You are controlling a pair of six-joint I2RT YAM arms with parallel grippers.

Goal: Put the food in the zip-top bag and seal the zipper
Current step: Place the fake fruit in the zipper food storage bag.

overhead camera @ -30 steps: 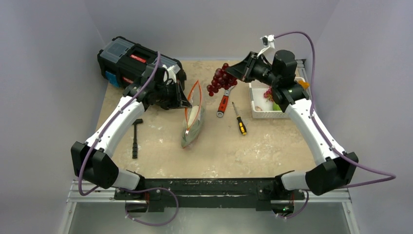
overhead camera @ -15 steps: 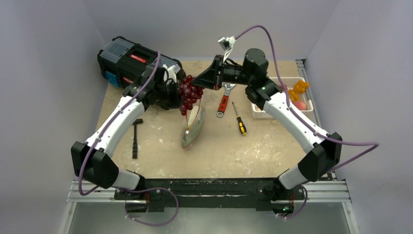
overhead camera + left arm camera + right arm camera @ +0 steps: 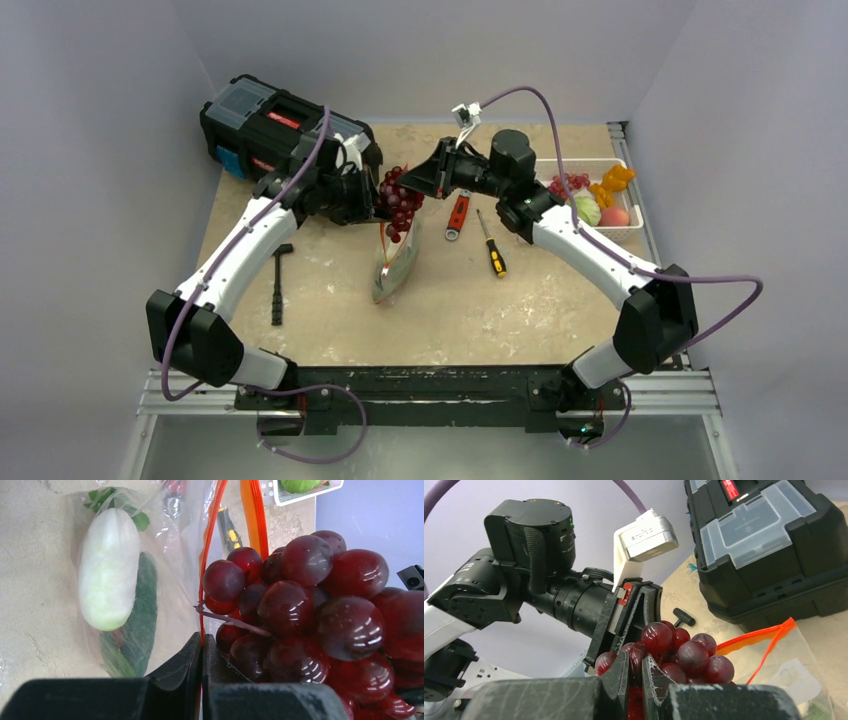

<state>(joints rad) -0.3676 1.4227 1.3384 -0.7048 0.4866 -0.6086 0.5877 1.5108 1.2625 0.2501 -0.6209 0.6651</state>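
At the far middle of the table (image 3: pixel 520 300), right gripper (image 3: pixel 636 670) clamps the grape bunch (image 3: pixel 684 652) over the zip-top bag (image 3: pixel 392 268); left gripper (image 3: pixel 202 647) pinches the zipper (image 3: pixel 209 550).

Beige table (image 3: pixel 500 310), black toolbox (image 3: pixel 270 125) far left, T-handle tool (image 3: pixel 277 288) left, zip-top bag (image 3: pixel 393 265) centre, wrench (image 3: pixel 459 213), screwdriver (image 3: pixel 491 248) beside it, white basket (image 3: pixel 590 163) far right.

Black toolbox (image 3: pixel 270 125) far left; black T-handle tool (image 3: pixel 279 285) nearer. Red-handled wrench (image 3: pixel 458 214) beside yellow-black screwdriver (image 3: pixel 491 248), centre-right. White slotted basket (image 3: pixel 585 161) far right.
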